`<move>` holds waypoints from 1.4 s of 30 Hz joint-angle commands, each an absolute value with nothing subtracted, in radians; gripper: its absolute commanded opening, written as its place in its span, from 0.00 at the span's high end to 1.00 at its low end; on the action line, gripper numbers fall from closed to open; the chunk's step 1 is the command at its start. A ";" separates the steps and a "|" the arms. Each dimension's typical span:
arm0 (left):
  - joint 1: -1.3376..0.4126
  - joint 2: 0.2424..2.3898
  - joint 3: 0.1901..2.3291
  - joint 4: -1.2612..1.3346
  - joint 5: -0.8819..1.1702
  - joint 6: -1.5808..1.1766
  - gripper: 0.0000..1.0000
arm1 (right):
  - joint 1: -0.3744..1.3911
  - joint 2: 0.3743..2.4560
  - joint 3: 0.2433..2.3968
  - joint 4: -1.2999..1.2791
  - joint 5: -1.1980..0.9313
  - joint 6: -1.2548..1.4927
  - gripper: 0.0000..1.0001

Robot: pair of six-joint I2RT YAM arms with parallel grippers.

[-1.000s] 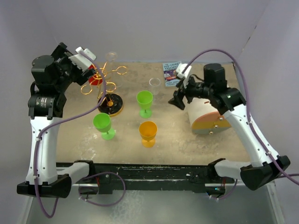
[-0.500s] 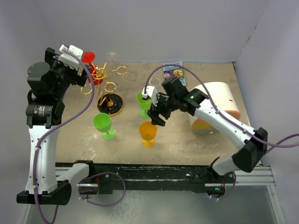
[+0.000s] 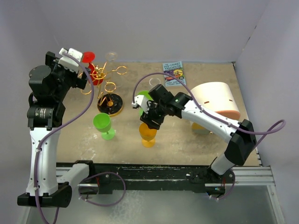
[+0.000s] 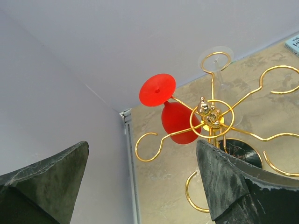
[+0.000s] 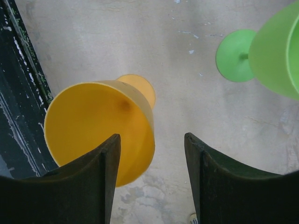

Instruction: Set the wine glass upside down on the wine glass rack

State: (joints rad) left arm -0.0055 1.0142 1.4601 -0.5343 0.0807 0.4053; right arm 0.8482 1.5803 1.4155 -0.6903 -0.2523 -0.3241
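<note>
A: The right gripper has swung in from the table's right side and is now hovering over the orange glass. Its fingers are narrowing but are still spread, pinching nothing.

B: Where is the glass sitting?

A: It is standing upright near the middle of the near edge, lying mostly under one finger rather than between both.

B: Then closing now is risking a finger striking the rim and tipping it over.

A: The left gripper is waiting, spread wide, by the rack at the far-left corner, where a red glass is hanging inverted.

B: Crowding there is risking a clash when hanging.
</note>
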 commanded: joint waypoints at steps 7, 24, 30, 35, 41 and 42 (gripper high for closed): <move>0.003 1.002 1.462 -0.483 0.106 0.398 0.01 | 0.874 1.579 1.413 -0.652 -0.206 -0.332 0.65; 0.005 1.031 1.512 -0.532 0.224 0.287 0.01 | 0.799 1.367 1.442 -0.702 -0.482 -0.454 1.00; 0.024 1.043 1.492 -0.527 0.440 0.171 0.00 | 0.605 1.262 1.617 -0.731 -0.653 -0.482 1.00; 0.025 1.071 1.529 -0.538 0.550 0.099 0.00 | 0.580 1.212 1.761 -0.670 -0.562 -0.431 1.00; -0.007 1.116 1.601 -0.526 0.666 -0.043 0.03 | 0.581 1.250 1.930 -0.593 -0.375 -0.325 1.00; -0.020 1.124 1.612 -0.521 0.673 -0.065 0.03 | 0.580 1.260 1.953 -0.581 -0.356 -0.308 1.00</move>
